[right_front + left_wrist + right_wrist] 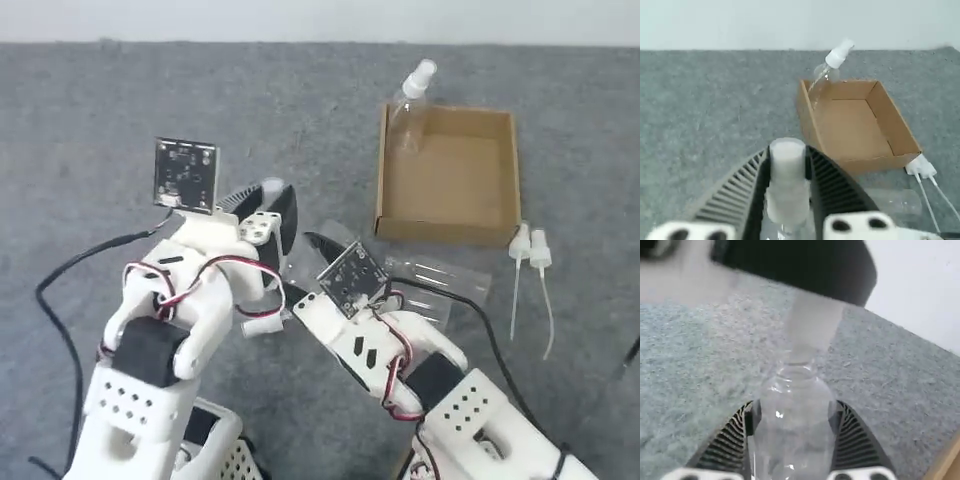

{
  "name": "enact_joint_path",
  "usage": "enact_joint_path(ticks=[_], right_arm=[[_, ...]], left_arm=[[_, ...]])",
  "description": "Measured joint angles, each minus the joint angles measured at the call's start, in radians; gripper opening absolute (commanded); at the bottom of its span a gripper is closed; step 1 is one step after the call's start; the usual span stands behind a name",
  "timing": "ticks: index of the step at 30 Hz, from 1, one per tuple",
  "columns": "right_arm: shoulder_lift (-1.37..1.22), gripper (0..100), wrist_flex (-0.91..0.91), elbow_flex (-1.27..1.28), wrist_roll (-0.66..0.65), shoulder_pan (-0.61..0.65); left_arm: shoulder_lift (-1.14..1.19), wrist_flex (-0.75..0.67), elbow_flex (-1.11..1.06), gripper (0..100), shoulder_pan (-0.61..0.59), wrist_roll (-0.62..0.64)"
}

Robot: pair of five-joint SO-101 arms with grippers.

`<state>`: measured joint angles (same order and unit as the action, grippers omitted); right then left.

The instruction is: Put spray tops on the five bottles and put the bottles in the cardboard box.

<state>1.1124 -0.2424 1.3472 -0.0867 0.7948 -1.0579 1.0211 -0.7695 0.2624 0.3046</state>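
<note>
One capped bottle (pixel 410 100) leans in the far corner of the cardboard box (pixel 450 232), so by my reckoning that one is done and three remain. I have the left gripper (pixel 270 203) closed around a white spray top (pixel 787 165), held upright with its head above the fingers. The right gripper (pixel 795 412) is clamped on the body of a clear bottle (pixel 792 445), neck pointing up toward that top. From the right wrist view the top sits directly over the bottle's neck, touching it or very nearly; I cannot tell whether it is seated. The split makes sense to me: one arm steadies the bottle so it cannot tip or spin while the other lines the top up with the neck. Both work over the grey mat (pixel 150 100) near the box's front left corner, which should keep the carry short once the top is on. Two loose spray tops (pixel 530 250) with long dip tubes lie just beside the box's front right corner. The uncapped bottles (pixel 440 280) lie on their sides between the box and the right arm, handy for later rounds. I judge the step in hand to be fitting the second top.
</note>
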Motion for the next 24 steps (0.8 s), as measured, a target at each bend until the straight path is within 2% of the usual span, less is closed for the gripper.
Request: enact_joint_path(ticks=[5, 11, 24], right_arm=[[0.000, 0.6, 0.000, 0.002, 0.000, -0.009], [0.000, 0.6, 0.000, 0.002, 0.000, -0.011], [-0.002, 0.6, 0.000, 0.003, 0.002, -0.011]], left_arm=[[0.000, 0.071, 0.143, 18, -0.014, -0.110], [-0.005, 0.071, 0.245, 18, -0.130, -0.138], [-0.011, 0.066, 0.035, 18, -0.149, -0.141]])
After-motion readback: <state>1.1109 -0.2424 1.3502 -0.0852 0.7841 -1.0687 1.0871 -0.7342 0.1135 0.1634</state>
